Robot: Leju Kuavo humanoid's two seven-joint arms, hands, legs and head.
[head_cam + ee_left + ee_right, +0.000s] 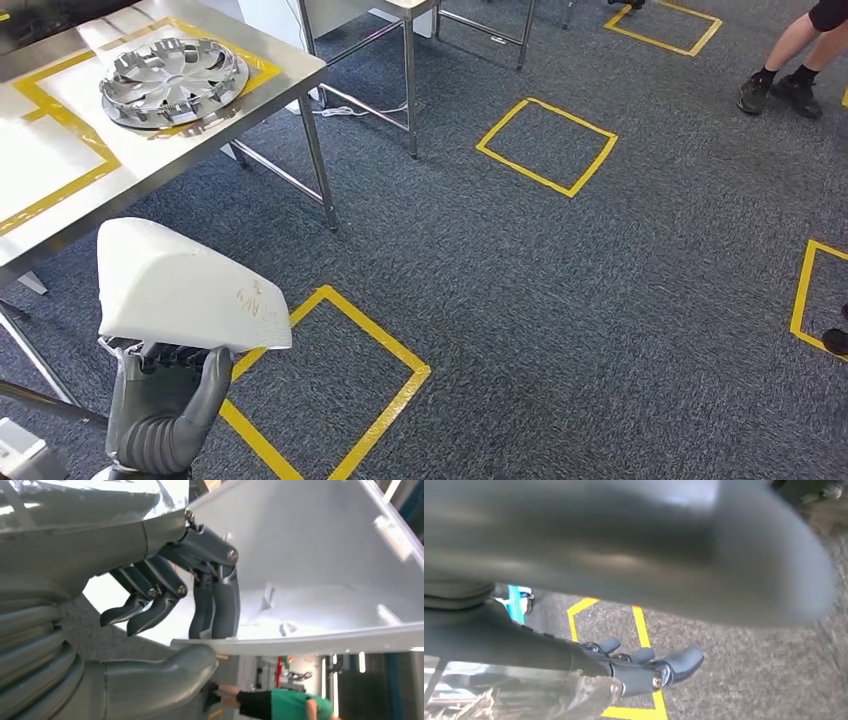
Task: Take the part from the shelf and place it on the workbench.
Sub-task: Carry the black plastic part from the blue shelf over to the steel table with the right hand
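1. your left hand (165, 400), at the lower left of the head view, grips the white part (180, 290) from below; in the left wrist view the fingers (215, 605) hook over the part's thin rim with the thumb (165, 672) under it, so it is clamped on one edge alone.
2. your right hand (644, 667) hangs over the carpet with its fingers apart, holding nothing.
3. risk: the part stands out wide beyond the grip. a quick swing could lever it round or slip it off the rim.
4. risk: the workbench (60, 180) edge lies just above the part in the frame. come in low and you clip it.
5. the hubcap (172, 80) fills the taped square at the upper left; bare steel shows at the left edge.
6. the carpet (560, 300) to the right is open; a person's feet (780, 90) stand at the upper right, well apart.
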